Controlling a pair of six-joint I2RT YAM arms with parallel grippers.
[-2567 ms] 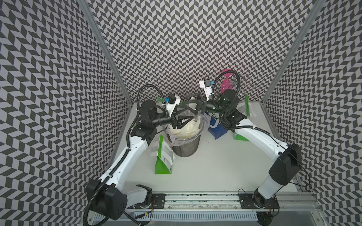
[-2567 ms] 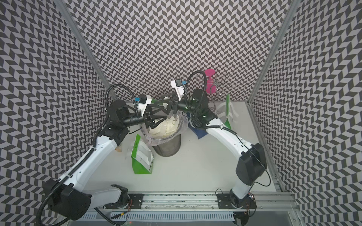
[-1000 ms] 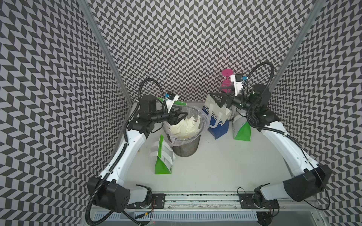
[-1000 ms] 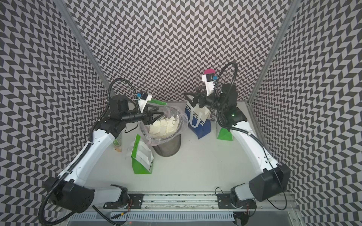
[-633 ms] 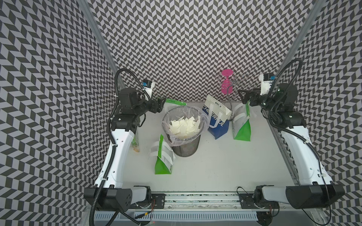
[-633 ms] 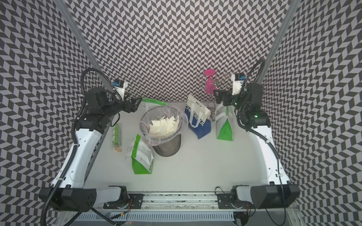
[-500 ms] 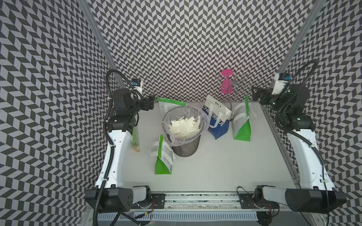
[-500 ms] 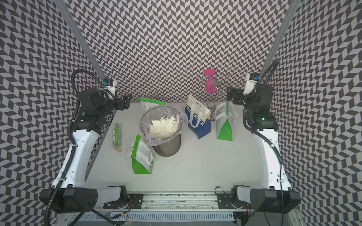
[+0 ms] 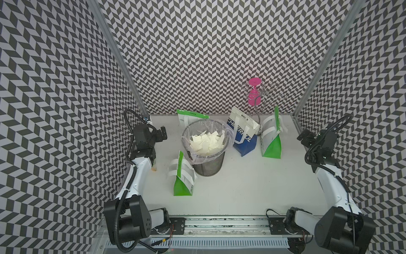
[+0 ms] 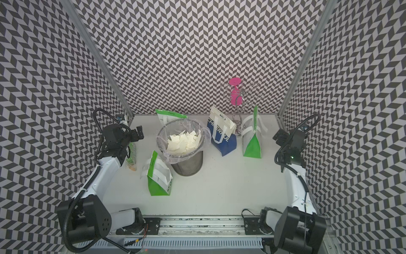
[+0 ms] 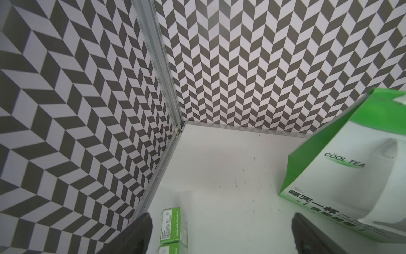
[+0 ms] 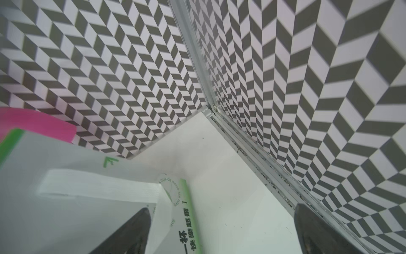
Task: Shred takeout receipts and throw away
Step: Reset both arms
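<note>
Though near left gripper, receipts apart

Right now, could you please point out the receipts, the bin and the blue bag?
receipts (image 9: pixel 206 143): in a top view, middle of the scrap pile.
bin (image 9: pixel 211 167): in a top view, bare mesh side wall.
blue bag (image 9: pixel 248 145): in a top view, blue lower panel.

1. Mesh bin, clear liner, mid-table. It holds a heap of torn white receipt scraps.
2. Front green-and-white bag, upright, just beside the bin's near left side.
3. Rear green-and-white bag, behind the bin.
4. Blue-and-white bag, tilted, between the bin and the right green-and-white bag.
5. Pink stand with wire hooks, at the back wall.
6. Left gripper and right gripper — each near its own side wall, apart from the bin.
</note>
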